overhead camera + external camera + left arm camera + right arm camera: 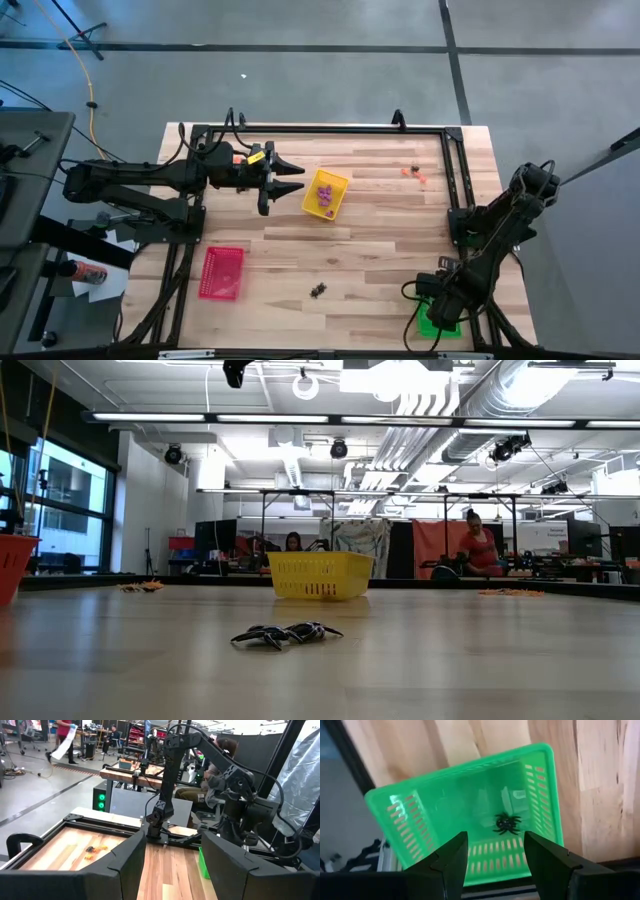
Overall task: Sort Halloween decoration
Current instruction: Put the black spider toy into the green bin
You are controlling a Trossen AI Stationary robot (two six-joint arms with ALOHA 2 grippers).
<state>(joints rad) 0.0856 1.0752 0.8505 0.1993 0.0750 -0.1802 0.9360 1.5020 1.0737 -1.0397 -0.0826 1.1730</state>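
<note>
Directly under my right gripper (492, 851), jaws spread, one black plastic spider (507, 824) sits in the green slotted tray (440, 815); purple trinkets (326, 198) fill yellow; black spiders (318, 290) and orange bits (413, 173) remain; left gripper (296, 178) empty, spread

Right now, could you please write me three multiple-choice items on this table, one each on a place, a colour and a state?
1. Where does the right gripper hover?
A. over the green tray
B. over the red tray
C. over the yellow tray

2. What colour are the trinkets in the yellow tray?
A. black
B. purple
C. orange

3. How are the left gripper's fingers?
A. shut on a trinket
B. shut, empty
C. open, empty

Key: 1 A, its wrist view looks down into green mesh holding a black spider. 2 B, purple trinkets show from above. 3 C, a gap shows between both fingers.
</note>
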